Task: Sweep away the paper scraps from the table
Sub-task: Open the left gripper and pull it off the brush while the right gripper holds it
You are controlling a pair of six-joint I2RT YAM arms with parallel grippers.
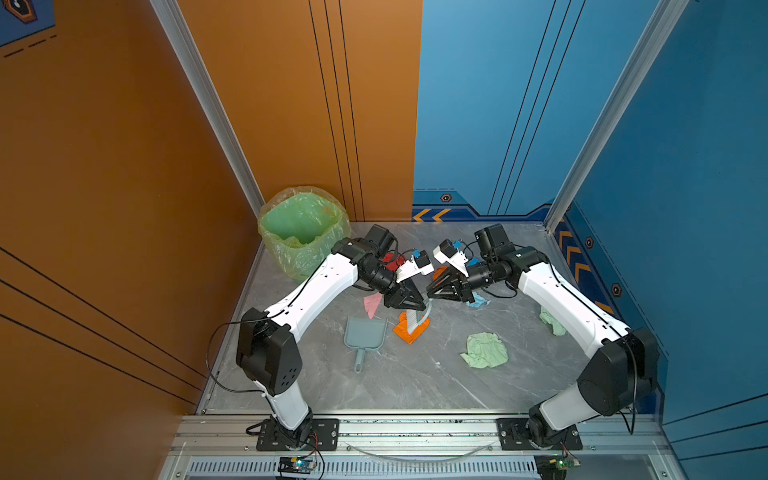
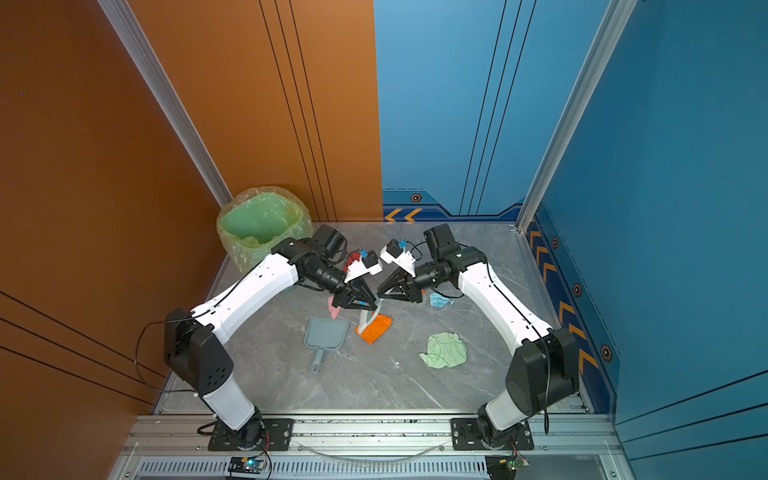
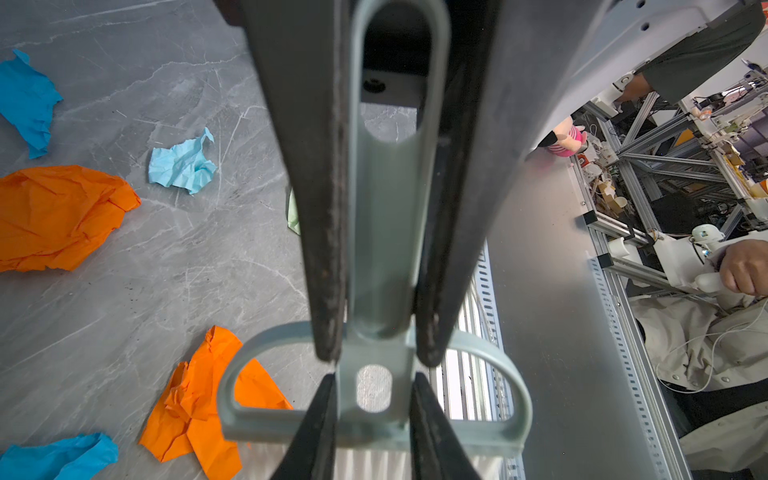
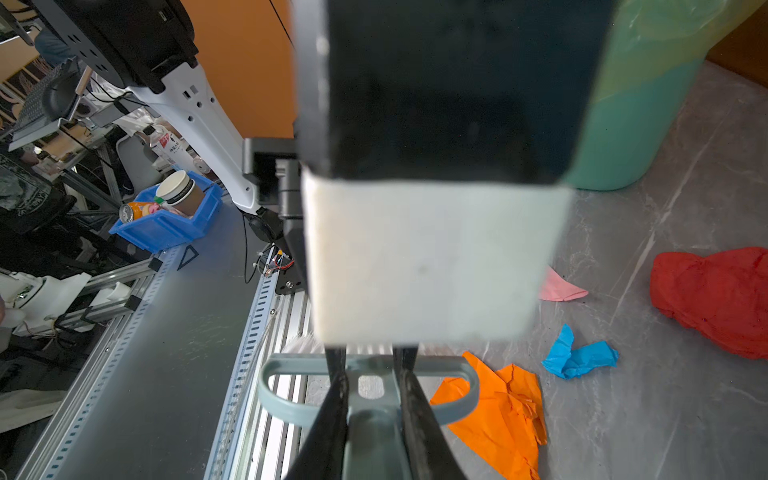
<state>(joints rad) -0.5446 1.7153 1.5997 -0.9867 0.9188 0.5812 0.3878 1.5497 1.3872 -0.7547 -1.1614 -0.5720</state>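
Observation:
Paper scraps lie on the grey marble table (image 1: 415, 386): orange (image 1: 409, 332), pink (image 1: 371, 303), red (image 1: 390, 259), light blue (image 1: 478, 300) and pale green (image 1: 486, 350). A pale blue-grey brush (image 1: 415, 319) with white bristles hangs over the orange scrap (image 2: 376, 330). My left gripper (image 1: 422, 306) (image 3: 374, 428) is shut on the brush neck (image 3: 374, 390) just above the bristles. My right gripper (image 1: 430, 291) (image 4: 374, 432) is shut on the brush handle (image 4: 374, 449) from the opposite side. Both sets of fingertips nearly meet at mid-table.
A pale blue-grey dustpan (image 1: 365, 332) lies flat left of the brush, handle toward the front. A bin lined with a yellow-green bag (image 1: 303, 228) stands at the back left corner. Another green scrap (image 1: 552, 322) lies beside the right arm. Aluminium rails edge the front.

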